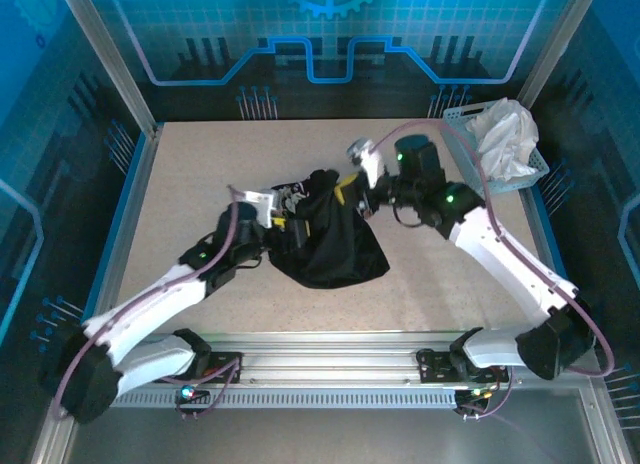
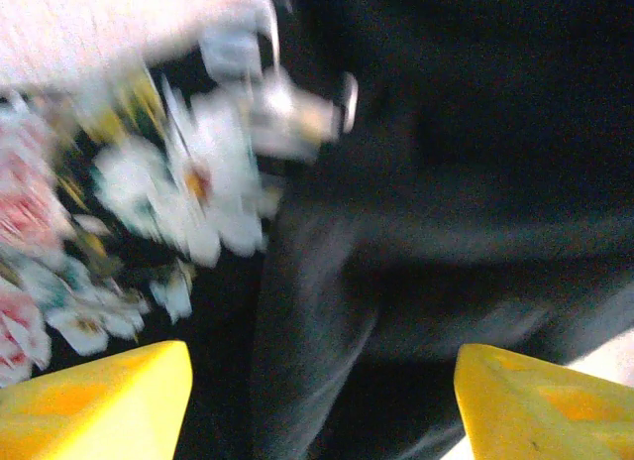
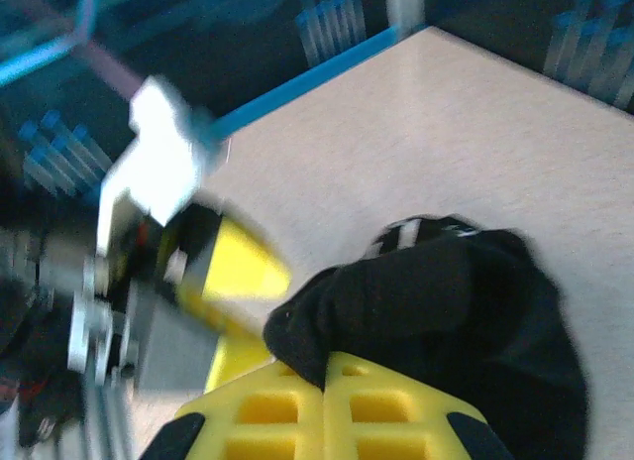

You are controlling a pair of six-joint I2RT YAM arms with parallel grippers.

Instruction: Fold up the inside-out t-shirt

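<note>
**Black T-Shirt Held Up over Mid-Table, Pinched by the Right Gripper**

We observed the inside-out t-shirt [image 1: 335,249] held up by the right gripper, its crumpled black cloth hanging over the middle of the table [image 1: 200,174], between the two grippers. In the left wrist view its cloth was dark and creased, with a blurred white, red and yellow print [image 2: 188,192] showing on the left. The left gripper [image 2: 322,420] stood at the shirt's left edge with its yellow fingers [image 2: 99,405] spread wide and black cloth lying between and beyond them; we could not tell whether they touched it. The right gripper [image 3: 325,381] met the shirt's far right side, its fingers pressed together on a raised fold of the black cloth. In the far right corner a pale blue basket [image 1: 462,134] held a crumpled white cloth [image 1: 505,134], well apart from the shirt.
</note>
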